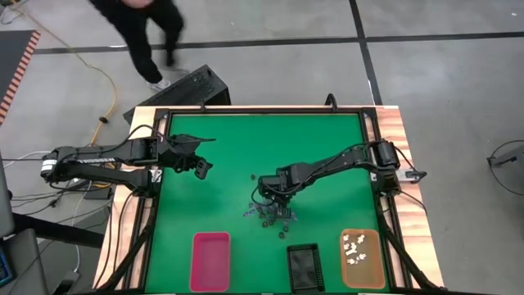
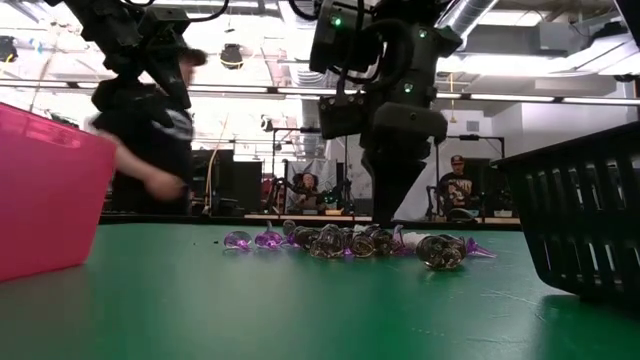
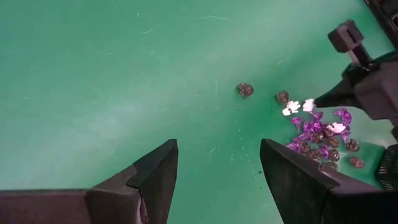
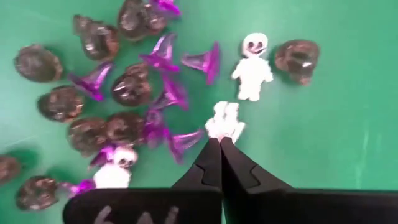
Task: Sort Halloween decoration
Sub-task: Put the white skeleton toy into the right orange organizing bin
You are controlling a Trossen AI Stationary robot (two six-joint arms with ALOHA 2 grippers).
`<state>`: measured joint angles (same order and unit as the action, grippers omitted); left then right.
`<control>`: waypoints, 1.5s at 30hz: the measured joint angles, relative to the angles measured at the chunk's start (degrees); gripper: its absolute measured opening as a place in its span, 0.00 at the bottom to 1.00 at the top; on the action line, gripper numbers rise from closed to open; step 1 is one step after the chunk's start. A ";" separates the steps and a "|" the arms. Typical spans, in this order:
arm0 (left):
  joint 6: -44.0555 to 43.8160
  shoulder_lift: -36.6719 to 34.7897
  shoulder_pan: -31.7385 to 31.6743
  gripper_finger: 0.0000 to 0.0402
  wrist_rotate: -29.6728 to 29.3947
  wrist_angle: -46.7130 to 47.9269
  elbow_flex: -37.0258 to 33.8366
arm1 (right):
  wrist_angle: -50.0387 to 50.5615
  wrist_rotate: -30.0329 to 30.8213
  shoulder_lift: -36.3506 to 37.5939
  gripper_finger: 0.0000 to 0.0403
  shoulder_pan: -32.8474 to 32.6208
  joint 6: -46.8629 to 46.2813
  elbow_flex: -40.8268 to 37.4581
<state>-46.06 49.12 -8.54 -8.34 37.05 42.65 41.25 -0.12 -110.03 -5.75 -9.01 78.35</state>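
The Halloween decoration is a heap of tiny trinkets (image 1: 270,215) on the green mat: dark, purple and white ones (image 4: 134,87). My right gripper (image 4: 219,142) points down at the heap's far edge, shut at the end of a white figure (image 4: 225,119). Another white figure (image 4: 252,65) lies flat just beyond. The low view shows the right gripper (image 2: 388,222) down at the heap (image 2: 350,242). My left gripper (image 3: 217,168) hangs open above the mat's left part (image 1: 205,154), touching nothing. My right gripper is shut on nothing, the tips of its two fingers just at the white figure's near end. The fingers come steeply from above. The figure lies flat on the mat, reaching out beyond the fingertips.
Three trays stand along the near edge: a pink one (image 1: 210,238), a black one (image 1: 303,248) and an orange one (image 1: 372,238) holding several white trinkets. A lone dark trinket (image 3: 245,89) lies apart from the heap. A person (image 1: 151,33) walks beyond the far edge.
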 joint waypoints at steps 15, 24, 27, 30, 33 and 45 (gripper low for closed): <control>0.02 0.02 0.00 0.54 -1.55 -0.10 -0.01 | 0.28 0.24 5.03 0.21 -1.19 -6.64 0.02; -0.04 0.02 0.00 0.54 -1.38 0.65 -0.02 | -1.93 0.31 -1.64 0.54 0.42 -6.65 0.11; -0.07 0.02 0.00 0.54 -1.33 1.04 -0.02 | -2.16 0.59 -2.80 0.56 1.19 -6.63 -0.04; -0.11 0.02 -0.02 0.54 -1.36 1.03 0.01 | -2.95 0.76 -2.63 0.54 2.13 -6.54 0.04; -0.14 0.02 0.00 0.54 -1.36 1.01 0.00 | -2.71 0.64 -2.59 0.50 3.12 -6.16 0.00; -0.20 0.02 0.00 0.54 -1.42 1.05 -0.02 | -2.25 0.25 -2.76 0.11 4.08 -5.53 0.00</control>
<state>-46.26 49.15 -8.54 -9.76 38.10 42.63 39.00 0.13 -112.79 -1.67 -14.55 78.35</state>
